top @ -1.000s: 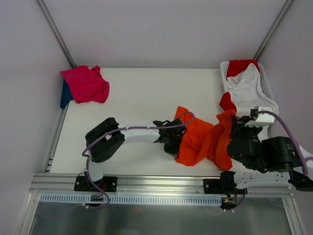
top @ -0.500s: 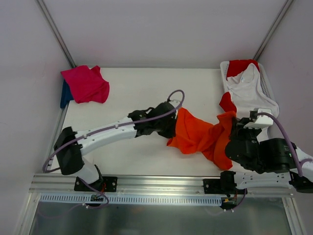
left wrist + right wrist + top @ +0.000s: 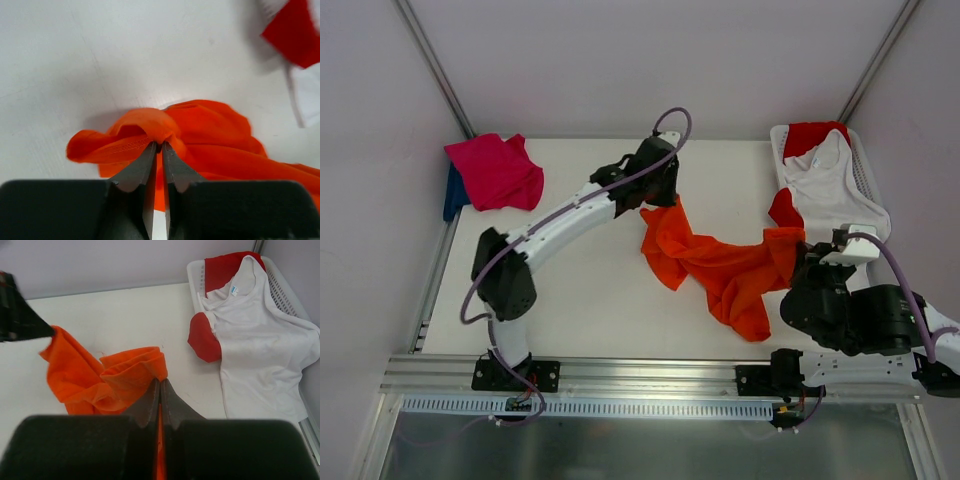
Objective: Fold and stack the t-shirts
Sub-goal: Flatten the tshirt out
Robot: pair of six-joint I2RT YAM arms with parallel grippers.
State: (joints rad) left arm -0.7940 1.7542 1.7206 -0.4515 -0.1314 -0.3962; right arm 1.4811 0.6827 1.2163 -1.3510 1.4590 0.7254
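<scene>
The orange t-shirt is stretched in a crumpled band across the middle of the white table, between my two grippers. My left gripper is shut on its far left end, well back on the table; the left wrist view shows the jaws pinching a bunched hem of the orange t-shirt. My right gripper is shut on the near right end; in the right wrist view a folded edge of orange t-shirt sits at the closed tips. A magenta t-shirt lies on a dark blue one at the far left corner.
A white plastic basket stands at the far right and holds a white t-shirt over a red one; a red sleeve hangs over the basket's side onto the table. Bare wall panels close in the table.
My left arm has swung from the near middle towards the far side, pulling its end of the orange t-shirt with it and drawing the cloth out. The right gripper has stayed put.
</scene>
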